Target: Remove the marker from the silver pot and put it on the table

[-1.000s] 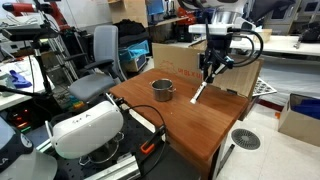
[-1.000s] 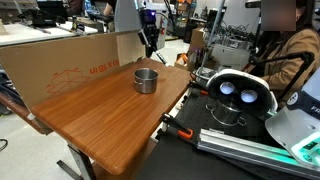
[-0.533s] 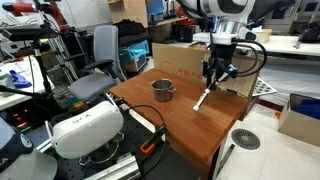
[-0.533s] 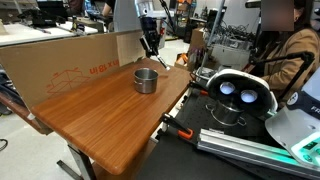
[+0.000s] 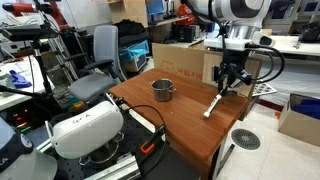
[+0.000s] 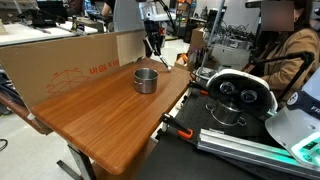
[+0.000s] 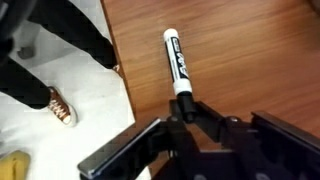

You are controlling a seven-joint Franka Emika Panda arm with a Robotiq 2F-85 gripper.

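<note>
Arm (image 5: 228, 10) is the usual chunky white shell, all fat rounded links. Past the wrist everything goes black: the gripper (image 5: 224, 88) is a dark blocky unit with slim black jaws, and the wrist view shows angular matte edges. A thin black cable (image 5: 279, 58) loops alongside.

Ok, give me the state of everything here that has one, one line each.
gripper: shut on the marker's dark end, off to the side of the pot.
marker: out of the pot, held tilted over the table; cannot tell whether its free end touches the wood.
silver pot: upright on the table, no marker sticking out.
table: bears the pot.
</note>
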